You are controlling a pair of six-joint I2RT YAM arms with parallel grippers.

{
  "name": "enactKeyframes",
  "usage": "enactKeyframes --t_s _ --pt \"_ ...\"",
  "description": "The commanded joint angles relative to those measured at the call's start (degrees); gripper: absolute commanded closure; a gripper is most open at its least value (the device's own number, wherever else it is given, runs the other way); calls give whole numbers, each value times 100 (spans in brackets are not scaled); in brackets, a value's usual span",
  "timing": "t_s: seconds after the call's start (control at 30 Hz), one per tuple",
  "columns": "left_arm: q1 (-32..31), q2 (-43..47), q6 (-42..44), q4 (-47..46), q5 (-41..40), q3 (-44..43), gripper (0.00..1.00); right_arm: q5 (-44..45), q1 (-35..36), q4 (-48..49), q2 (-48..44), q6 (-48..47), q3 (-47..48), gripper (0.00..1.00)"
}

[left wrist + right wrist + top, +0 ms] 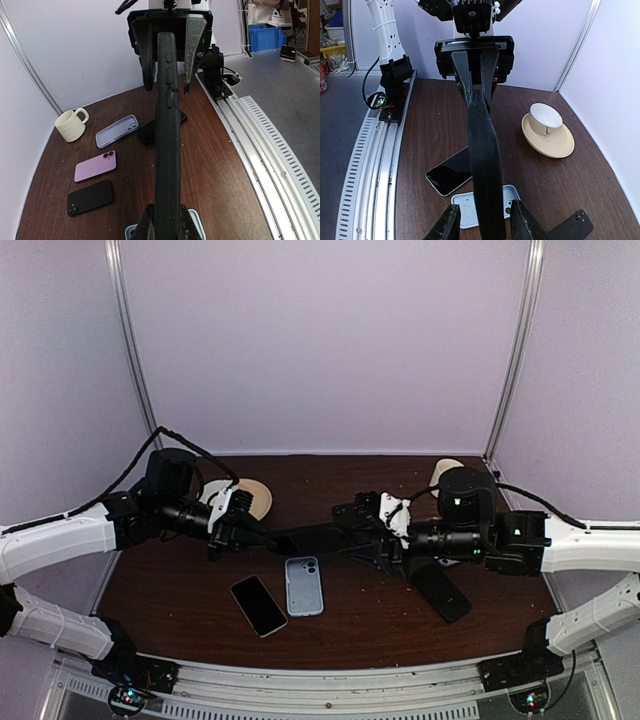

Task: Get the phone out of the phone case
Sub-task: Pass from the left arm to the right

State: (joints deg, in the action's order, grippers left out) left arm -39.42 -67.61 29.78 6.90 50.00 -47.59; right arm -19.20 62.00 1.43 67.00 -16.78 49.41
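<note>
A black phone in its black phone case (pixel 315 537) hangs edge-on above the table between both arms. My left gripper (pixel 268 538) is shut on its left end; in the left wrist view the fingers (pixel 145 227) press both faces of the case (pixel 167 150). My right gripper (pixel 345 540) straddles the other end. In the right wrist view its jaws (pixel 485 222) stand on either side of the case (pixel 485 165) with a thin gap on each side, so they are open and not gripping. I cannot tell phone from case along the dark edge.
On the table below lie an empty light-blue case (pixel 304 585), a dark-screened phone (pixel 259 605) and a black phone (pixel 442 592). A cup on a saucer (pixel 245 498) stands back left, a ribbed mug (pixel 71 125) back right, with a lavender case (pixel 117 131) and pink phone (pixel 96 166) nearby.
</note>
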Motion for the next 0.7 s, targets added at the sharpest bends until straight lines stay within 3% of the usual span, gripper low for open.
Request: enactKeyframes --t_s 0.0,0.1,0.3,0.47,0.57,0.67 --pt "31 45 -78 -567 248 -130 100 60 22 264 50 -58 63 63" --pt "31 37 -91 -558 281 -130 100 -14 24 447 16 -40 -26 64" --pt "31 38 -101 -557 334 -136 100 -79 23 419 71 -52 -37 87" --pt "31 61 -97 -549 364 -129 100 39 23 394 63 -76 -75 99" --pt "31 88 23 -470 471 -113 100 71 25 485 41 -25 -115 100" --pt "31 149 357 -254 597 -91 66 110 23 475 24 18 -91 100"
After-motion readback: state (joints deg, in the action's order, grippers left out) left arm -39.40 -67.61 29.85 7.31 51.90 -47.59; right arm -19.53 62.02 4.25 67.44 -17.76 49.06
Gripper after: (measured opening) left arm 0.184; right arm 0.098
